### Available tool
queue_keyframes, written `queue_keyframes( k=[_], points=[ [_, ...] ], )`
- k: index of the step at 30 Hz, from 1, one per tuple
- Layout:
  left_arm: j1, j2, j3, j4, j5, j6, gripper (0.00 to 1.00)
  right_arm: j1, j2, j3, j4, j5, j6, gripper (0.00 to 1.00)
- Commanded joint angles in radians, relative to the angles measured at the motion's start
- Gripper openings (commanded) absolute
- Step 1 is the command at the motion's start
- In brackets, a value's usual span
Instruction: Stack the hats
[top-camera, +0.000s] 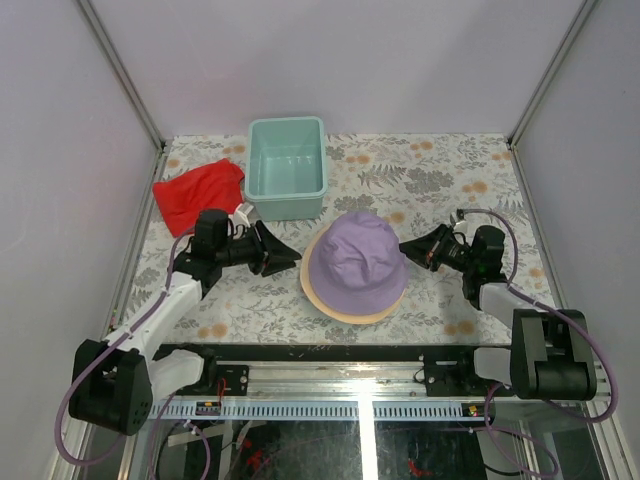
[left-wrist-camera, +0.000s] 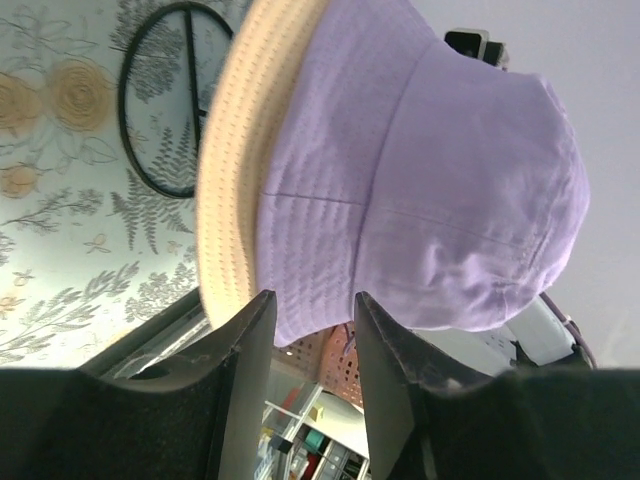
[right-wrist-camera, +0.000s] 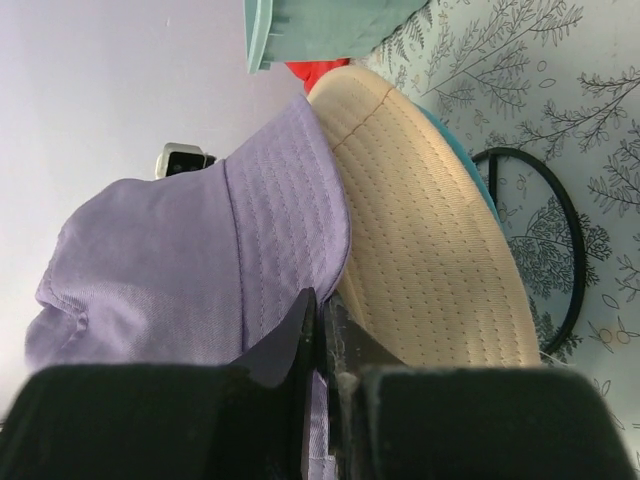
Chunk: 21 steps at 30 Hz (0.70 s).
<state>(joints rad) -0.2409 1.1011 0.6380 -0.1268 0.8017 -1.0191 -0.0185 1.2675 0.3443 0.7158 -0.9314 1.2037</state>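
Right claw (right-wrist-camera: 322, 305): closed to a slit on the brim edge of the lavender hat (top-camera: 357, 255), apparently to seat it square on the pile. Left claw (top-camera: 285, 250): partly open, holding nothing, just beside the pile's left brim, likely ready to steady it. Lavender hat: topmost, mid-tabletop (top-camera: 440, 180), over the tan hat (right-wrist-camera: 420, 260). Teal hat (right-wrist-camera: 478, 183): only a sliver of brim shows beneath. Dark blue hat: not visible, presumably buried. Pinch point partly masked by the fingers.
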Motion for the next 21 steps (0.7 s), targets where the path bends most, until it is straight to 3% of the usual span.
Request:
queue_keyframes(
  k=[1,7,21],
  points=[
    [-0.051,-0.039,-0.034,0.148,-0.015,-0.144,0.36,0.012,-0.043,0.024,-0.122,0.021,-0.094,0.03],
    [-0.129,-0.063,-0.096,0.196,-0.065,-0.205,0.35,0.012,-0.084,0.077,-0.208,0.036,-0.125,0.03],
    [-0.186,-0.088,-0.204,0.252,-0.171,-0.247,0.43,0.011,-0.125,0.093,-0.242,0.043,-0.117,0.02]
  ],
)
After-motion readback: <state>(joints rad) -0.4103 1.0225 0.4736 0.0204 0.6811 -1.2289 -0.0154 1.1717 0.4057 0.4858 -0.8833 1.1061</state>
